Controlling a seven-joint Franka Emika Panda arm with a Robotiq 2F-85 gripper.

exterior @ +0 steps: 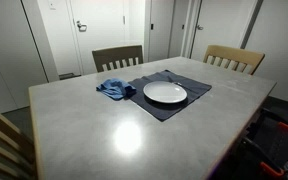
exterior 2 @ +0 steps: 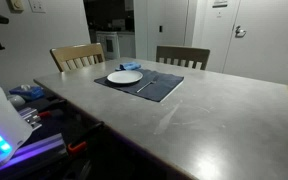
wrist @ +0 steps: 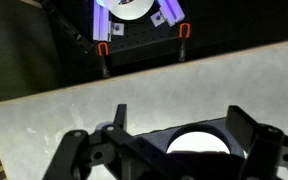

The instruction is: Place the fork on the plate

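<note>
Silver slender fork (exterior 2: pixel 147 86), plain white plate (exterior 2: pixel 125 77)

Round white plate (exterior: pixel 165 93) — slender fork (exterior 2: pixel 146 85) just beside.

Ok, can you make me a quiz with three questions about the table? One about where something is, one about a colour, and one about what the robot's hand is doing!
1. Where is the plate?
A) on the dark grey placemat
B) on a chair
C) on the floor

2. What colour is the crumpled cloth?
A) red
B) blue
C) yellow

3. How is the gripper?
A) shut tight
B) shut on a cup
C) open, holding nothing

Answers:
1 A: both exterior views show the white plate resting on the placemat.
2 B: the cloth beside the plate is blue.
3 C: in the wrist view its fingers stand wide apart with nothing gripped between them.
</note>
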